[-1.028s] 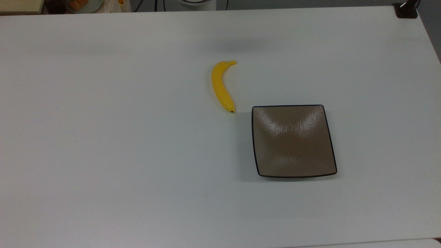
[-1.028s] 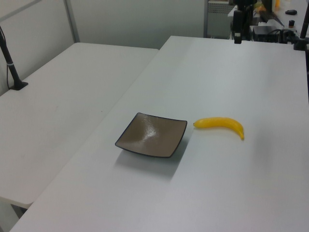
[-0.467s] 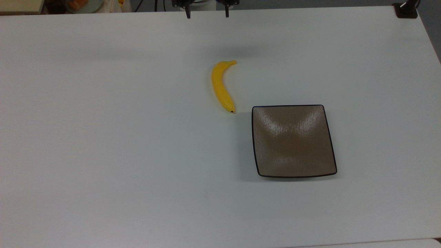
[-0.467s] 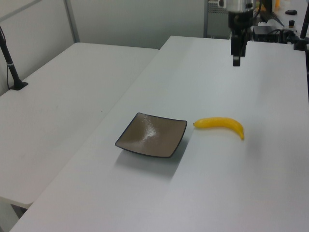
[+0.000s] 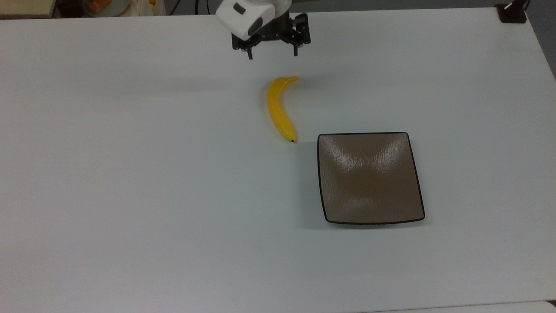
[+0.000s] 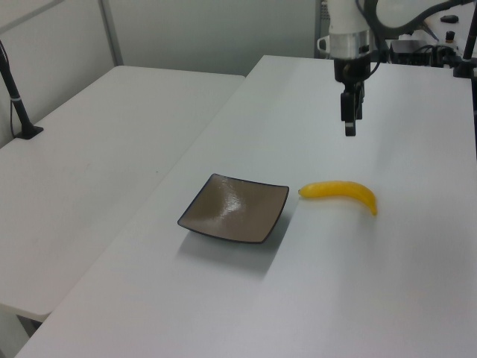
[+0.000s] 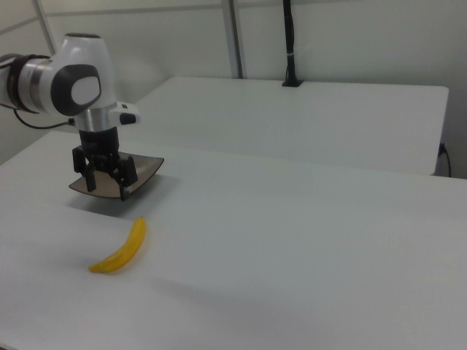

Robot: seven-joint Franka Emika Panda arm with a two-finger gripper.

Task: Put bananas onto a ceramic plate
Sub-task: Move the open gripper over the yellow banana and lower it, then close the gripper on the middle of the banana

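My gripper (image 5: 273,54) hung above the white worktop (image 5: 130,174) with its fingers spread and nothing between them, just beyond the stem end of the banana (image 5: 278,108) in the top view. The banana lay flat on the worktop, its dark tip near one corner of the square brown ceramic plate (image 5: 408,174), not touching it. The plate held nothing.
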